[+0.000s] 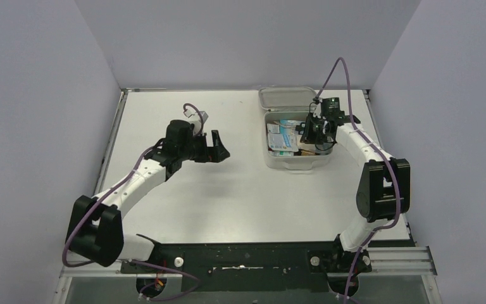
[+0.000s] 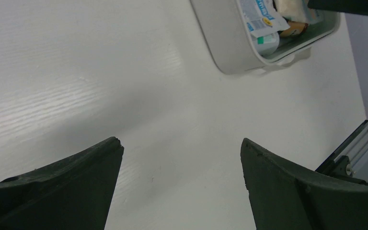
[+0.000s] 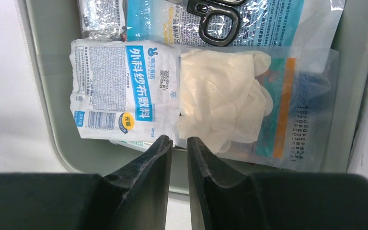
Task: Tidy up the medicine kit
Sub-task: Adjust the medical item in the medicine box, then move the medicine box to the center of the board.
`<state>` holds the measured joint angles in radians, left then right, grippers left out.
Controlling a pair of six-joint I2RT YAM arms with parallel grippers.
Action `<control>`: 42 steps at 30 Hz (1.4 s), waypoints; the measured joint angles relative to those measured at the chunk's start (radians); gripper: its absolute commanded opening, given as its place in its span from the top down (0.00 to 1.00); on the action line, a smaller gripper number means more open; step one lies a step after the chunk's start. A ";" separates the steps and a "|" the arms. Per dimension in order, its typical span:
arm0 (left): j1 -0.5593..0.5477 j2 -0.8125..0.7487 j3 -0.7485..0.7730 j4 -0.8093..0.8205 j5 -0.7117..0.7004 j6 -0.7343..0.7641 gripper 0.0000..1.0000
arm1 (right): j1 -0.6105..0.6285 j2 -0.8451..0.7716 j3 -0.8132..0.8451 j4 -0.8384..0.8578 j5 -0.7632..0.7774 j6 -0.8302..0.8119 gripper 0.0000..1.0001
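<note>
The right gripper (image 3: pixel 179 140) is hovering just above the open medicine kit (image 3: pixel 45 81), its jaws standing only a sliver apart and gripping nothing. The kit is sitting on the white table (image 1: pixel 240 196) with its lid thrown back, holding pale gloves (image 3: pixel 223 96) beside a white gauze packet (image 3: pixel 124 91). The left gripper (image 2: pixel 179 141) is hanging well left of the kit, jaws spread wide and empty.
</note>
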<state>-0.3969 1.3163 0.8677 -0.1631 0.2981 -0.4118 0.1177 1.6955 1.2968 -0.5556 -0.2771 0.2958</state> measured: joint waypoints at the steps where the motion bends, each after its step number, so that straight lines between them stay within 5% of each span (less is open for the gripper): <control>1: -0.008 0.033 0.023 0.020 0.008 -0.017 0.13 | 0.000 0.006 -0.002 0.006 0.000 -0.001 0.79; 16: -0.105 0.371 0.232 0.203 0.000 -0.129 0.35 | 0.001 0.084 -0.029 0.039 -0.002 -0.014 0.77; 26: -0.185 0.612 0.441 0.341 -0.077 -0.181 0.45 | 0.009 -0.095 -0.061 0.014 -0.003 0.014 0.39; 42: -0.276 0.837 0.677 0.279 -0.270 -0.141 0.63 | 0.014 -0.334 -0.246 0.077 0.028 0.055 0.25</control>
<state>-0.6731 2.1529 1.5448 0.1162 0.0277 -0.5526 0.1322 1.3617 1.0504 -0.4786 -0.2493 0.3511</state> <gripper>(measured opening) 0.407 0.749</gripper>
